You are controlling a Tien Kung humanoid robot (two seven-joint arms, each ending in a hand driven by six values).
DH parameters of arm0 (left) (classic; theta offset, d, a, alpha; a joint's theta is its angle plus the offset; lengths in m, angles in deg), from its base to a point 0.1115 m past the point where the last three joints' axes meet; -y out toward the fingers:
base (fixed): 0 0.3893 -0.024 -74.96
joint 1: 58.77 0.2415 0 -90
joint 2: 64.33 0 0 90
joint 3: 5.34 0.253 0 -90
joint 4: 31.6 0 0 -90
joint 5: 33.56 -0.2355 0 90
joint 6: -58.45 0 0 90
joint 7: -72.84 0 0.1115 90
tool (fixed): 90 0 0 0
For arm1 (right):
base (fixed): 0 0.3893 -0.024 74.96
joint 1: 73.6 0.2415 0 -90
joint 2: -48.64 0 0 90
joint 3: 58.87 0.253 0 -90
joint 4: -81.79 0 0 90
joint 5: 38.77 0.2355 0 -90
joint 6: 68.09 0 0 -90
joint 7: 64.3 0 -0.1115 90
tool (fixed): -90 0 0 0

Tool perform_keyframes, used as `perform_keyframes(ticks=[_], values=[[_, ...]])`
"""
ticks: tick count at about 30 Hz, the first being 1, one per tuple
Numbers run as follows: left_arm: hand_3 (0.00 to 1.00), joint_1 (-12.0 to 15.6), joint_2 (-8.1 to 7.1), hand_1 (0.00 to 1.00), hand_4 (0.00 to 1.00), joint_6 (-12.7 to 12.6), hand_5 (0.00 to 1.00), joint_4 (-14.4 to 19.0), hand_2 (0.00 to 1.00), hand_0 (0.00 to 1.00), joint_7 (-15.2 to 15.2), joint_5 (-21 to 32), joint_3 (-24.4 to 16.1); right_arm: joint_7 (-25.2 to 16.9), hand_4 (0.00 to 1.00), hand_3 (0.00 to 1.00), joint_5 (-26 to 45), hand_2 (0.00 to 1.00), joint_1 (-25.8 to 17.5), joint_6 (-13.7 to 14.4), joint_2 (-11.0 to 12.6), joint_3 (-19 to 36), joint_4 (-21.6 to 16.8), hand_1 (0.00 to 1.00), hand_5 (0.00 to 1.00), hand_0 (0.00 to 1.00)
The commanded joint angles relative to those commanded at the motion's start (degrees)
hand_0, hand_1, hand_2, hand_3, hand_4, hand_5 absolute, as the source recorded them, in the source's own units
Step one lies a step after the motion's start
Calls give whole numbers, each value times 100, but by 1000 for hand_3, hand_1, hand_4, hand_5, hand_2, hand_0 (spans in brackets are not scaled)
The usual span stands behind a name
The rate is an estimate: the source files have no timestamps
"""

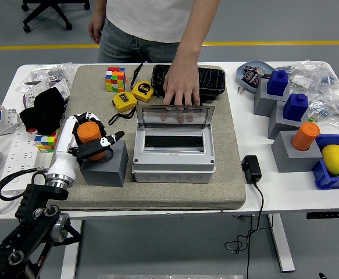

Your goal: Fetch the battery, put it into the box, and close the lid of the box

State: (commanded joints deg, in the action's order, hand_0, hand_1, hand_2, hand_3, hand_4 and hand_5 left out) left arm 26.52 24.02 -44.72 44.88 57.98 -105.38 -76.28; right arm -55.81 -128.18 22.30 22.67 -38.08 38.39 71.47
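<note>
Orange battery (89, 135) gripped by left robot hand (88, 139) above grey block's (107, 167) left edge.

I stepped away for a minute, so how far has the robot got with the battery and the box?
Early. The left hand is wrapped around the orange battery at the grey block. The box is ready, its lid held open by a person's hand. Left to do: carry the battery over, drop it in, close the lid.
</note>
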Motion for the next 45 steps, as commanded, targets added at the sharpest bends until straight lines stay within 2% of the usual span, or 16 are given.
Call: perform_keyframes(ticks=[6,11,14,15,20,21,23,26,31,34,40,45], values=[[19,-29,-40,3,998,-36,69,193,37,24,56,-154,37,-4,998,800,13,796,0,1,-1,-4,0,825,991,919],[4,-95,-186,2,998,-148,107,508,33,32,68,-645,198,-8,998,801,39,796,11,2,9,-23,0,825,991,919],[4,-204,-348,2,998,-304,107,749,33,32,58,-1164,445,-6,998,801,39,796,23,4,16,-15,0,825,991,919],[2,-239,-380,2,998,-358,134,801,27,35,50,-1302,505,-7,998,801,39,795,26,4,17,-14,0,825,991,919],[2,-447,-479,2,998,-695,134,997,27,35,10,-1916,820,-8,998,801,31,795,32,5,21,0,0,825,991,919],[2,-472,-488,2,998,-734,183,1010,17,35,10,-1987,864,-6,998,801,28,796,31,5,21,3,0,825,989,919],[2,-577,-518,2,998,-896,183,1030,17,35,30,-2271,1043,-3,998,801,11,796,25,5,18,18,0,825,989,919],[2,-735,-555,2,998,-1055,183,1007,17,35,79,-2761,1348,1,998,801,-10,796,19,3,16,33,0,825,989,919],[2,-1068,-620,2,998,-1120,192,883,16,39,177,-3558,1982,-10,998,800,-29,795,42,0,15,34,0,825,989,919],[2,-1260,-653,2,998,-1152,196,794,15,42,190,-3856,2381,-9,998,801,-39,795,50,-1,18,37,0,825,990,920],[2,-1648,-709,2,998,-1208,199,593,14,43,166,-3922,3135,17,998,800,-82,795,50,-1,30,56,0,825,990,920],[2,-1934,-649,2,998,-1289,192,197,11,46,101,-3806,3618,12,998,799,-112,795,60,-7,30,50,0,825,990,921]])
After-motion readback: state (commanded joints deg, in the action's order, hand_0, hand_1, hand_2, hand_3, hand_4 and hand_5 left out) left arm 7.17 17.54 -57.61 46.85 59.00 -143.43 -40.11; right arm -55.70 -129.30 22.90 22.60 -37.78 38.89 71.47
